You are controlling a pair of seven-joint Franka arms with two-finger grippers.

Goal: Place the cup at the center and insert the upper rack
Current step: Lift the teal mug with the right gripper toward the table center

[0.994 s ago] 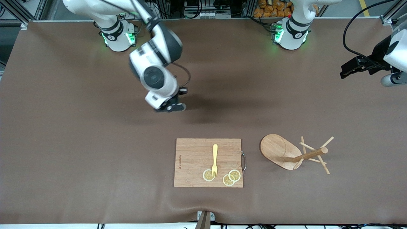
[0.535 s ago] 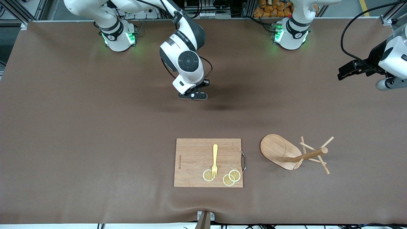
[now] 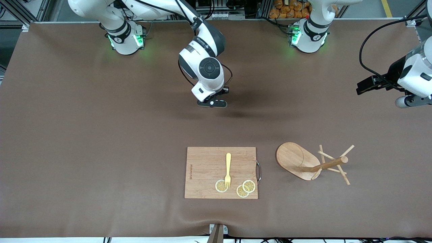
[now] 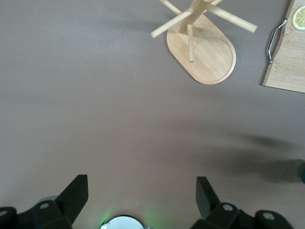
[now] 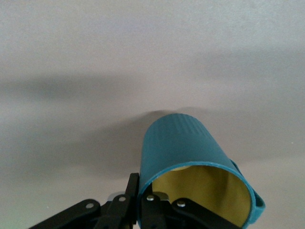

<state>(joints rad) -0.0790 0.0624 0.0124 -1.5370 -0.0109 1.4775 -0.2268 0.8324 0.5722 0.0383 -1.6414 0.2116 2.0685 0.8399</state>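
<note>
Broadly, the brown table [image 3: 84, 135] fills the scene, and both arms are over it. The right arm reaches from its base to the table's middle, where the right gripper [image 3: 212, 103] hangs above bare surface. Its fingers are clamped on the rim of the small dark teal cylindrical cup [image 5: 190, 162]; the right wrist view shows one finger pressed against the yellowish inside wall and the other against the ribbed outside, with the cup off the table and casting a shadow under it. In the front view the cup is hidden by the wrist.

The left gripper [image 4: 138, 195] is up in the air over the left arm's end of the table, its fingers spread wide and holding nothing.

Nearer the front camera than the right gripper lies a rectangular light wooden cutting board [image 3: 206, 162] with a metal handle. Beside it, toward the left arm's end, is the light wooden upper rack [image 3: 303, 163], an oval-based mug tree with its post and thin pegs leaning toward that end; it shows in the left wrist view too.

On the board lie a yellow fork [image 3: 228, 168] and three round lemon slices [image 3: 248, 186], the fork's tines on one slice.
</note>
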